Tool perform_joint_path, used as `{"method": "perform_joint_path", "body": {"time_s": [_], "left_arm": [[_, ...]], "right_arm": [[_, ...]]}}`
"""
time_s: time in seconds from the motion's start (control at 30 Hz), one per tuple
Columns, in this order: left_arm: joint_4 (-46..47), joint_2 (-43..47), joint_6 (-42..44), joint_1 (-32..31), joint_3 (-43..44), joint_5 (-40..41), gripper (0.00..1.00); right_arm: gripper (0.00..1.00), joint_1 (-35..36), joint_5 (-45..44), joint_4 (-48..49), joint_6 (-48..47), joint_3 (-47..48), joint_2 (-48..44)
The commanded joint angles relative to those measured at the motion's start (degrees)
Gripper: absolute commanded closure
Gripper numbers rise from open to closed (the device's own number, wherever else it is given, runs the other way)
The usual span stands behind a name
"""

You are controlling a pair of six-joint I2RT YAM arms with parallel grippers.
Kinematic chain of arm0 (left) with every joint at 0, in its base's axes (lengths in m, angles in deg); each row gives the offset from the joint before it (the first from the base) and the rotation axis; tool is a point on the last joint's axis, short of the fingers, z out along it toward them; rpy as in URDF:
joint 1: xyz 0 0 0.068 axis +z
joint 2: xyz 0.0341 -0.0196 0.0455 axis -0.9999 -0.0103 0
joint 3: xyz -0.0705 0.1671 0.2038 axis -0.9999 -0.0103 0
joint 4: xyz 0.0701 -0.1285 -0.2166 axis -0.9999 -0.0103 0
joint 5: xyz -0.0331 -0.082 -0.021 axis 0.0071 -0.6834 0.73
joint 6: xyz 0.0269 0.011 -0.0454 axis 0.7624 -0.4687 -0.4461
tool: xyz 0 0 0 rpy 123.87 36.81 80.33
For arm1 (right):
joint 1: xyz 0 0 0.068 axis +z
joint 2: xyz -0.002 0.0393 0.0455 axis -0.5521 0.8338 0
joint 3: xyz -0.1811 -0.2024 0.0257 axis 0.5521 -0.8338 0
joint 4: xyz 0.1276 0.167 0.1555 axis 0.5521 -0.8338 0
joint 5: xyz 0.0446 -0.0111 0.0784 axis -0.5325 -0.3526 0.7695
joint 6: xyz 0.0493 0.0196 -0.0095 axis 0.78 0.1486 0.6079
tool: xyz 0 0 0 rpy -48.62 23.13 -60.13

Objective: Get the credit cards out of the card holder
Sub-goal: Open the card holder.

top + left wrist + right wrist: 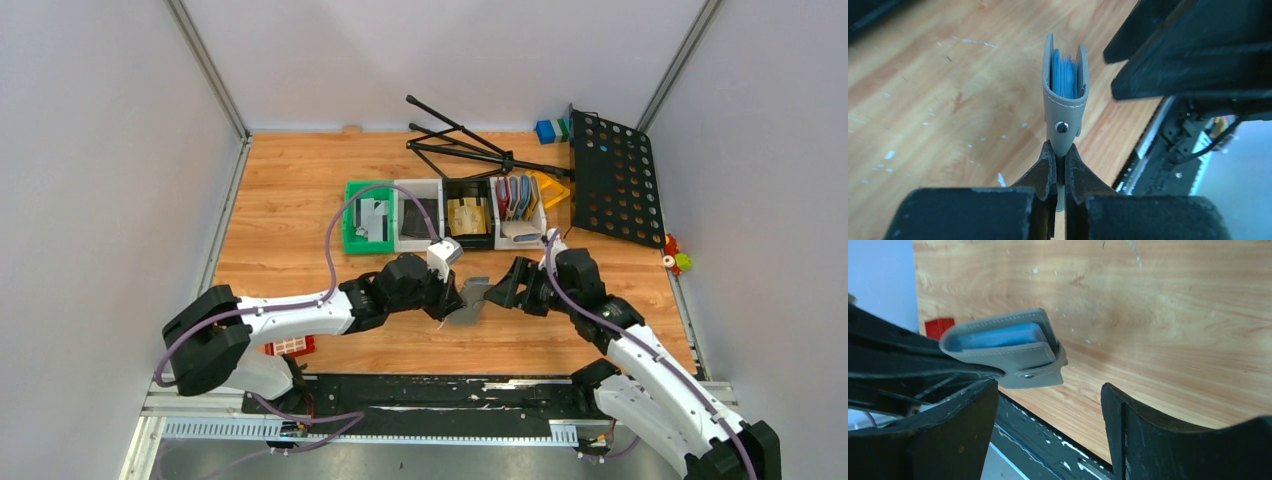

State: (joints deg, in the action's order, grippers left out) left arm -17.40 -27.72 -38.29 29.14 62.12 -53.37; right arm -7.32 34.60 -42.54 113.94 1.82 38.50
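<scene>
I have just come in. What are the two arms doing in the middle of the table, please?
The left gripper is shut on the body of the grey card holder and holds it off the wooden table. The right gripper stands open just beside the holder, not touching it. Inside the holder blue layers show; no card sticks out. A row of small bins stands behind the arms.
</scene>
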Motion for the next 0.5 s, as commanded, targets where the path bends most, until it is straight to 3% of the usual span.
{"method": "perform_joint_path", "body": {"time_s": [0.0,0.3,0.47], "left_arm": [[0.2,-1.4,-10.5,0.6,1.8,-7.0,1.00],[0.3,-3.2,-11.9,0.6,3.8,-8.5,1.00],[-0.4,-2.2,-10.9,0.5,3.4,-6.1,1.00]], "right_arm": [[0.25,1.4,7.8,16.4,-4.7,-6.2,-1.6],[0.28,8.5,2.9,14.5,-8.3,-3.1,5.6],[0.45,9.5,-3.4,8.9,-8.0,0.2,11.5]]}}
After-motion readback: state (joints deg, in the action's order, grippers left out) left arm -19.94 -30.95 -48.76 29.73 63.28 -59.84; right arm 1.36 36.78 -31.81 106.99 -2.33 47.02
